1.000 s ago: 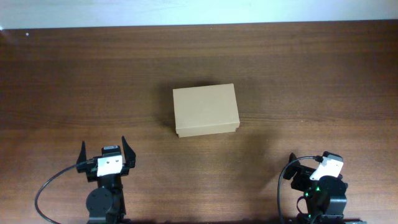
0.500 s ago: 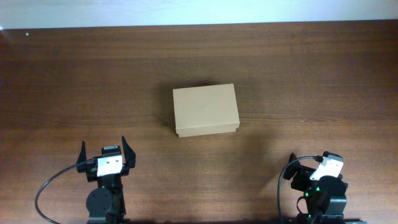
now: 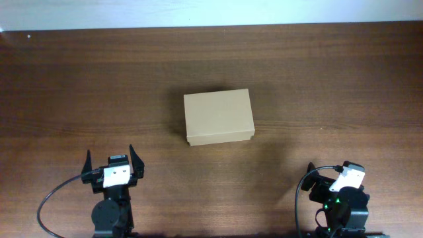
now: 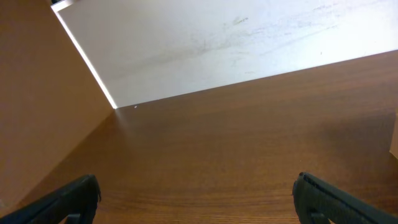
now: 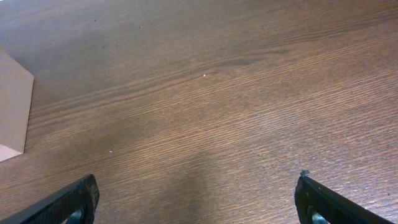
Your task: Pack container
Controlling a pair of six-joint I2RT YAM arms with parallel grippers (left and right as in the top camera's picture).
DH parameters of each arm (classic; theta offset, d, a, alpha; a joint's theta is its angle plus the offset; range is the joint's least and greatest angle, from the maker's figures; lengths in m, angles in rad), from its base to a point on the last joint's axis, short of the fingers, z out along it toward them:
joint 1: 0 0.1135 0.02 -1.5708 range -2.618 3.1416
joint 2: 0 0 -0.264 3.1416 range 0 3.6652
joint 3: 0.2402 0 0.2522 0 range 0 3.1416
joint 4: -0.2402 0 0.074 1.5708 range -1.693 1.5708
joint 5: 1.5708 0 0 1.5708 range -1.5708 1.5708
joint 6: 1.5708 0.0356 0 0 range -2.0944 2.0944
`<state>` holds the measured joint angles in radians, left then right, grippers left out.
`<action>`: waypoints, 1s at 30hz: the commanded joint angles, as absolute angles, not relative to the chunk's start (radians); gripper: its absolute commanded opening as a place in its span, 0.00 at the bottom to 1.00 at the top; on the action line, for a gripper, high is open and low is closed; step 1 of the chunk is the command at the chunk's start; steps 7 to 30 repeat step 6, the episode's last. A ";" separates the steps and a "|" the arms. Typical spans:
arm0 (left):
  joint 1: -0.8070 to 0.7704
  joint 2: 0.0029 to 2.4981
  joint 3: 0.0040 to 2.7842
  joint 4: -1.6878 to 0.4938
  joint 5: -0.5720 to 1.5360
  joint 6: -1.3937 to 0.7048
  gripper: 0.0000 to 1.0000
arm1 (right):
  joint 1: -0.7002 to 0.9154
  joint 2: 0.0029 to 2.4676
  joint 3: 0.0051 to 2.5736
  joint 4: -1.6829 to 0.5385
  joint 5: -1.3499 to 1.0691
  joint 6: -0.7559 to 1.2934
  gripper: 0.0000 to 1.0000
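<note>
The container [image 3: 218, 117] is a tan cardboard box that sits in the middle of the wooden table with its lid shut. Its corner also shows at the left edge of the right wrist view [image 5: 12, 112]. My left gripper [image 3: 110, 157] rests near the front edge of the table, to the left of and nearer than the box. It is open and empty, with bare wood between its fingers [image 4: 196, 186]. My right gripper [image 3: 330, 177] rests at the front right, open and empty [image 5: 196, 190]. No items to pack are in view.
A pale wall or surface [image 4: 205, 43] runs along the table's far edge [image 3: 211, 26]. A black cable [image 3: 49, 198] loops beside the left arm's base.
</note>
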<state>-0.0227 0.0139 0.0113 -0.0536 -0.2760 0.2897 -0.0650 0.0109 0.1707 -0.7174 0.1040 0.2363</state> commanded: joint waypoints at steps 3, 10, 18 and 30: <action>-0.017 0.005 0.009 -0.058 -0.268 0.293 0.99 | -0.073 0.004 0.162 -0.715 0.101 0.243 0.99; -0.017 0.005 0.009 -0.058 -0.268 0.293 0.99 | -0.073 0.004 0.162 -0.715 0.101 0.243 0.99; -0.017 0.005 0.009 -0.058 -0.268 0.293 0.99 | -0.073 0.004 0.162 -0.715 0.101 0.243 0.99; -0.017 0.005 0.009 -0.058 -0.268 0.293 0.99 | -0.073 0.004 0.162 -0.715 0.101 0.243 0.99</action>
